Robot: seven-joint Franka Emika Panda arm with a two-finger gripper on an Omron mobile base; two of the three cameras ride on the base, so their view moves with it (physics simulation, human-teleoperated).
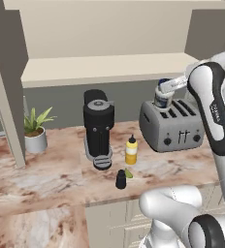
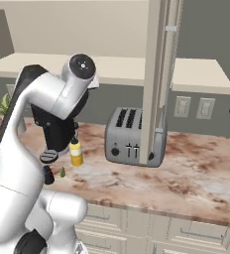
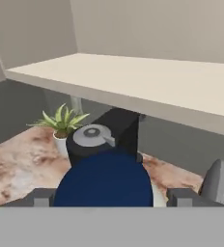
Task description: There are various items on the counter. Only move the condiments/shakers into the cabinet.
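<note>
White arm bent high, claw (image 1: 163, 95) grasping blue-lidded jar (image 1: 160, 99) above toaster (image 1: 171, 125), below cabinet shelf (image 1: 109, 68)

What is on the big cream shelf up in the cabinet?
Nothing yet: the flat cream shelf board looks bare. The robot's hand holds the white jar with the dark blue lid in the air above the silver toaster. The shelf's far right end is hidden behind the arm.

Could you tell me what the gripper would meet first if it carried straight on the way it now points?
The gripper, shut on the blue-lidded jar, points toward the coffee machine beneath the cabinet shelf. Going straight on, the jar would probably reach the machine's top first, though depth is hard to judge.
</note>
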